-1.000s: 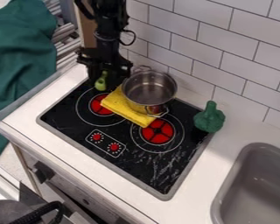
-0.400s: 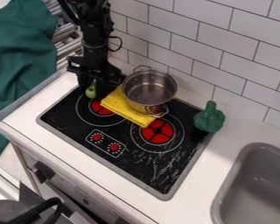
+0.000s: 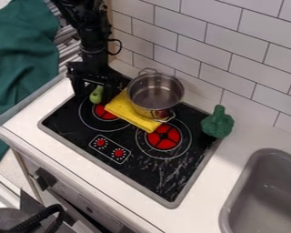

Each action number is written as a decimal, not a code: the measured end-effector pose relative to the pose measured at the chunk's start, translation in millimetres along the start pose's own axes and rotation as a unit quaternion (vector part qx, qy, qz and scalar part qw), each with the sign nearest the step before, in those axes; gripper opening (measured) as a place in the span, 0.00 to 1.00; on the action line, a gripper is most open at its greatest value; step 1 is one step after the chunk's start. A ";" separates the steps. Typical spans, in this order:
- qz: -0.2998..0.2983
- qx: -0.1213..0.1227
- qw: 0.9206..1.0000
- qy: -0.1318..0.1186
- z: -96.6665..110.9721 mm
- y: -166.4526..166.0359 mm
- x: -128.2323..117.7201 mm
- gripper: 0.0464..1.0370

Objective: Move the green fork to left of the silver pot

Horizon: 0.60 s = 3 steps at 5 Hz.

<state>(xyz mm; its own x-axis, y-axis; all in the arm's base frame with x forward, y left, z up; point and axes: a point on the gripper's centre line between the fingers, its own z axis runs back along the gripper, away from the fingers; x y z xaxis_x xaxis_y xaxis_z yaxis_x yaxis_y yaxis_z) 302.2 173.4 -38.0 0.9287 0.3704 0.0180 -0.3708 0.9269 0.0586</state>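
Right now, your black gripper (image 3: pixel 97 89) hangs down over the upper-left corner of the black stovetop (image 3: pixel 136 170), with the arm coming in from the top edge. You can't tell from this angle how far open it is, or whether it has hold of anything. Just at it, you can see the pale green rounded end of the green fork (image 3: pixel 96 95), beside the left red burner (image 3: pixel 105 112); the rest of it is hidden against the dark gripper. That puts the fork to the left of the silver pot (image 3: pixel 154 94), apart from it. Between the two, you have part of a folded yellow cloth (image 3: pixel 131 113), which runs at a slant under the pot's near side and reaches the right red burner (image 3: pixel 163 137). Nearer you on the stovetop are two red knobs (image 3: pixel 118 153). At its right edge stands a dark green toy broccoli (image 3: pixel 218 122), head down and stalk up. Farther right, a gray sink (image 3: pixel 233 202) is set into the white counter (image 3: pixel 203 200). White wall tiles (image 3: pixel 233 54) rise behind, and a dark green cloth (image 3: pixel 20 68) hangs at far left.
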 end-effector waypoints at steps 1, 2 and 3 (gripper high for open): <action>0.005 -0.017 0.998 -0.064 40.5 -6.4 -8.5 0.97; 0.001 -0.027 0.988 -0.150 89.8 -12.4 -27.2 0.96; -0.059 -0.040 0.979 -0.189 112.2 -25.7 -43.0 0.96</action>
<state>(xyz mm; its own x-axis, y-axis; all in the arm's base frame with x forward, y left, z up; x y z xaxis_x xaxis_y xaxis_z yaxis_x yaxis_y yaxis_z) 272.3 126.8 71.7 0.8947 0.2249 0.3858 -0.2458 0.9693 0.0050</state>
